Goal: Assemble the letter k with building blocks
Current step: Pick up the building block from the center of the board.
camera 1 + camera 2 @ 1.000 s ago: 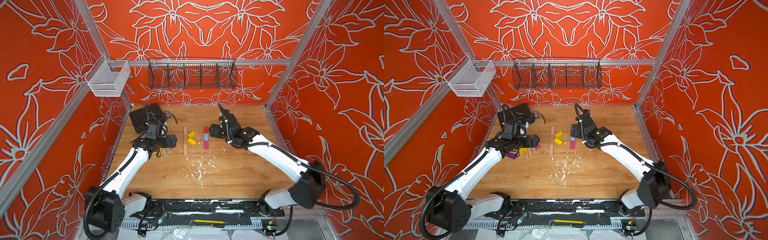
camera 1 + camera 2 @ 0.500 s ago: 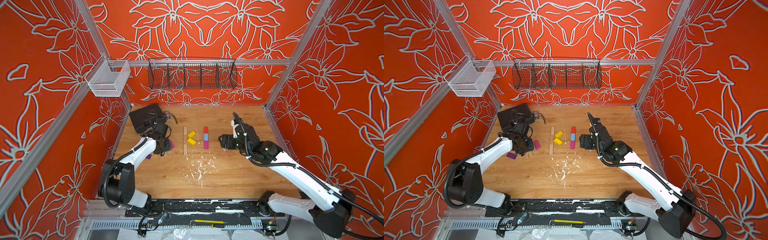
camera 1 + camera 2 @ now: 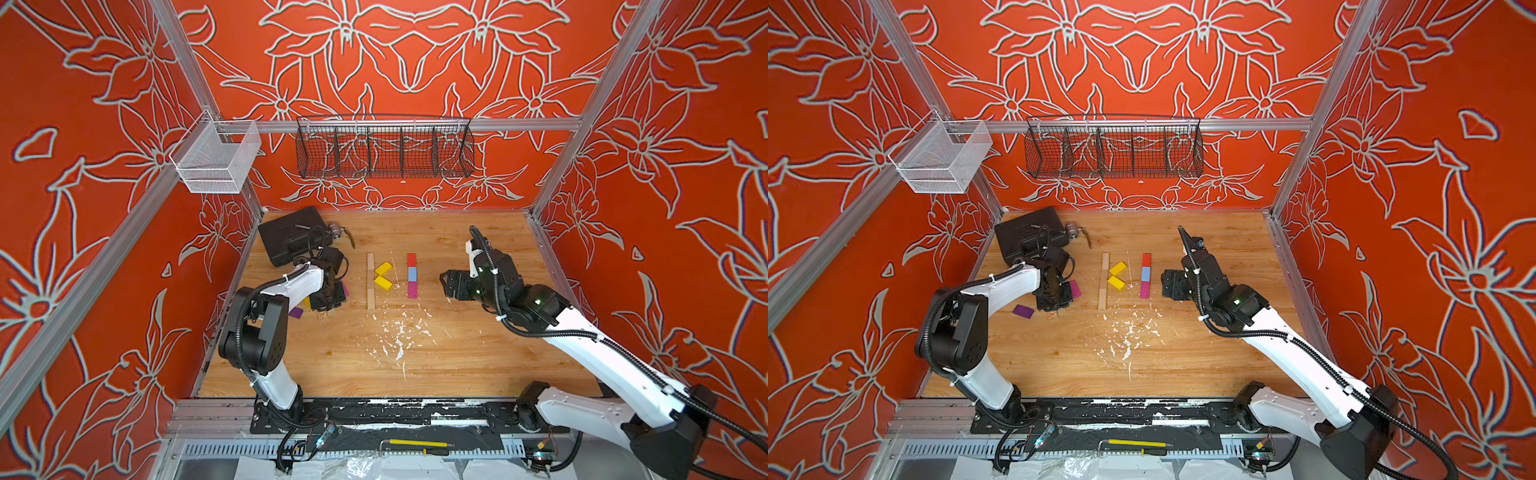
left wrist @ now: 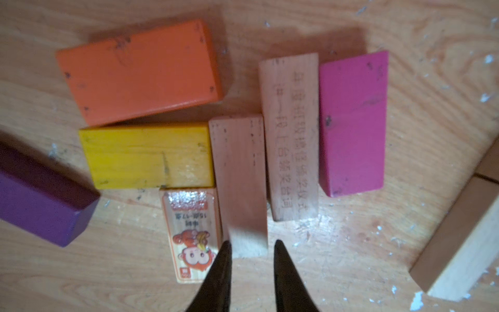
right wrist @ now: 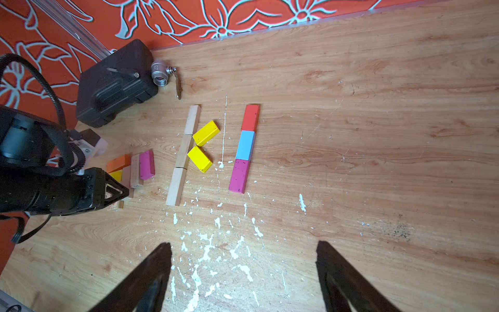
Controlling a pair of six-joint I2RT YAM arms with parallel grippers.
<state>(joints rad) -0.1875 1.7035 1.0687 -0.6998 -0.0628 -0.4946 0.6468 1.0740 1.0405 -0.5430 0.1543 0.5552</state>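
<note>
The left gripper (image 4: 252, 251) is open around the near short end of a plain wood block (image 4: 239, 173). The block's long side is pointed straight away from the gripper. It is laid flat in a pile (image 5: 135, 168), pressed up against a block with writing (image 4: 290, 135), with a pink block (image 4: 352, 123) past that.

The pile is found near the long pale stick (image 3: 370, 281), on the left arm's side of it. Two yellow blocks (image 3: 383, 269) are set just beside the stick on its other side, like the legs of a k. Farther on that side a row of red, blue and pink blocks (image 3: 411, 275) is laid the same way as the stick. The right gripper (image 5: 243, 244) is kept wide open and empty near that row.

The pile is nearer the left arm, so the block would likely be lifted by that arm and carried toward the stick.
</note>
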